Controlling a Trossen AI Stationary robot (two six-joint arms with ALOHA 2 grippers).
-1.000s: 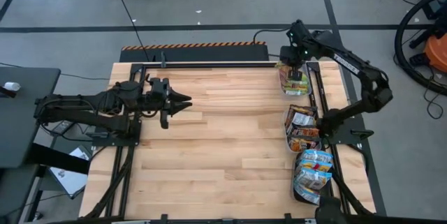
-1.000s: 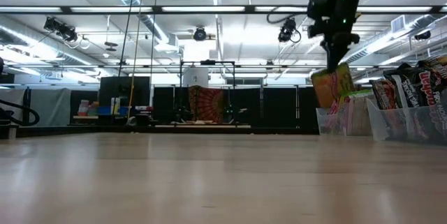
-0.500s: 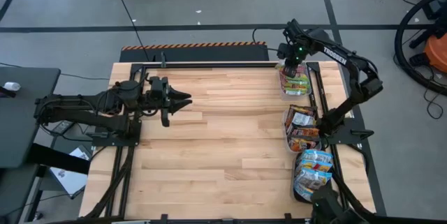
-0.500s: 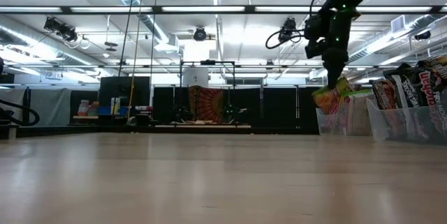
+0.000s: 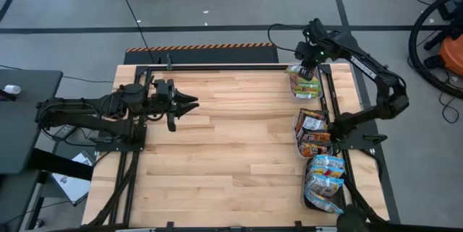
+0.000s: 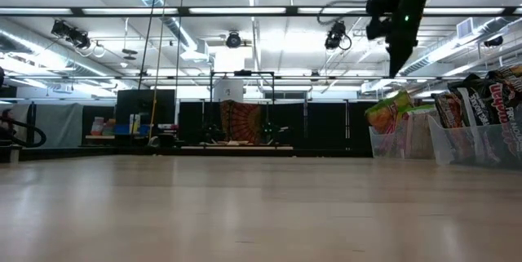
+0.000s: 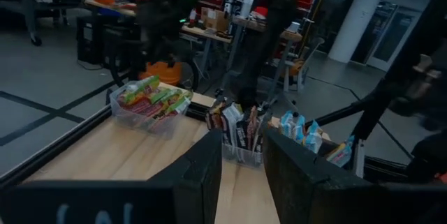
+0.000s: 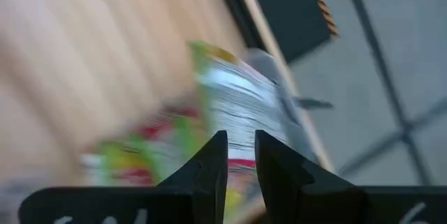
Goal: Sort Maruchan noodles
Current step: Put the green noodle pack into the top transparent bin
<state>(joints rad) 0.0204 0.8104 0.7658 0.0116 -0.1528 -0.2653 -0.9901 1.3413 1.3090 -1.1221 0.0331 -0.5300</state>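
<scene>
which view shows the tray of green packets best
The left wrist view: the tray of green packets sits unobstructed, its clear walls visible. The high view shows it small beneath the right gripper; the low view edge-on; the right wrist view, blurred.

Large indoor robotics lab or workshop hall. Grey concrete floor (image 5: 231,1) marked with dark tape lines; hazard stripe (image 5: 201,46) ran along the wooden worktop (image 5: 231,145). Open ceiling carried long strip lights (image 6: 245,11) and hanging camera rigs (image 6: 68,32). Black curtains (image 6: 318,123) and metal frames stood behind. Benches cluttered with gear (image 7: 209,21); cables (image 5: 130,1) trailed across the floor.
</scene>
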